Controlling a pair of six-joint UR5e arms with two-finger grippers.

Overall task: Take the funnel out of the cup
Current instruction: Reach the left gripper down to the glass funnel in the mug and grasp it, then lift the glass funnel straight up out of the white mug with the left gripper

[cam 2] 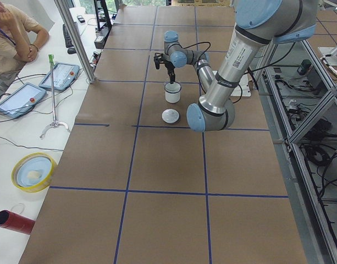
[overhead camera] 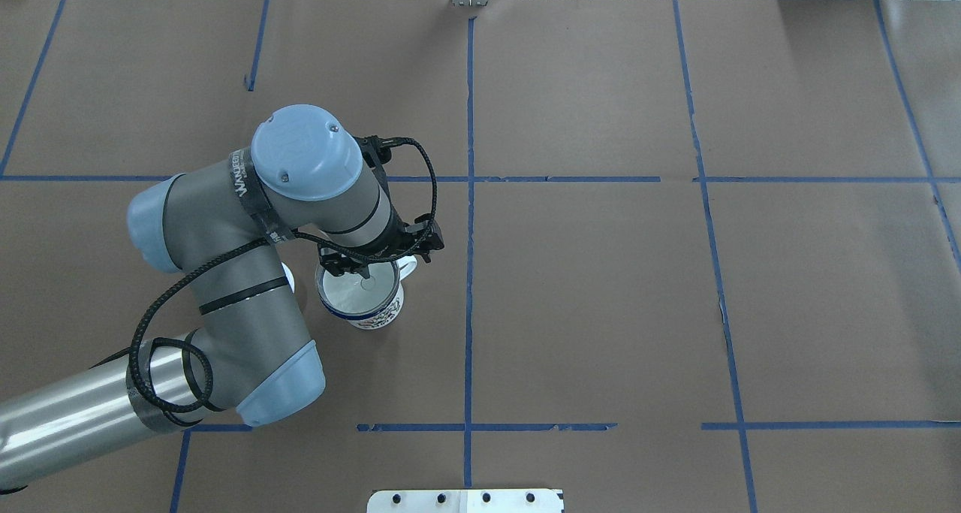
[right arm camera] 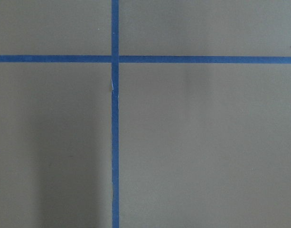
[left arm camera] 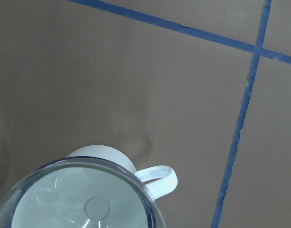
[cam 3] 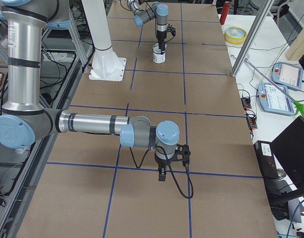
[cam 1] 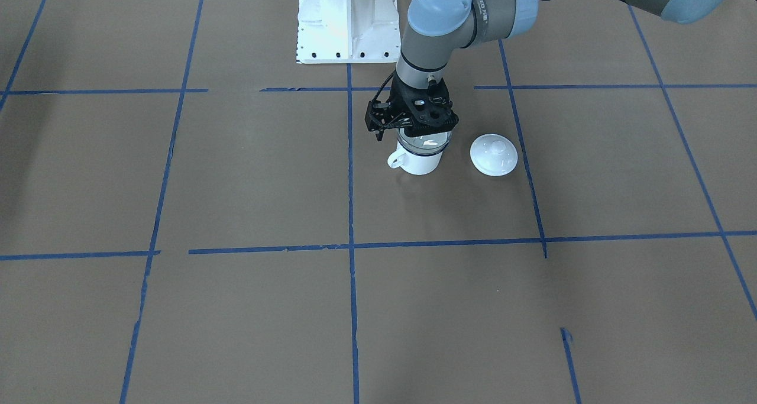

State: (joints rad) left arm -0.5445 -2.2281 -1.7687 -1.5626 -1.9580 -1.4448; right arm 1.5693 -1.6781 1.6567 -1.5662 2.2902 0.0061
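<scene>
A white domed lid (cam 1: 493,154) lies knob up on the brown paper-covered worktop (cam 1: 236,185), which blue tape lines (cam 1: 350,215) divide into large squares. A white mounting base (cam 1: 348,19) stands at the worktop's robot-side edge. On a white side table lie two teach pendants (cam 2: 61,75), a yellow-rimmed bowl (cam 2: 33,171) and a red cylinder (cam 2: 13,221). A seated operator (cam 2: 14,33) is nearby.

we see the cup (cam 1: 423,162), a small white mug with a dark rim, standing upright on the table (cam 1: 236,185), its loop handle (left arm camera: 158,177) pointing out sideways. the funnel (left arm camera: 83,202), clear plastic, sits in the cup's mouth, wide cone up, about as wide as the rim.
</scene>
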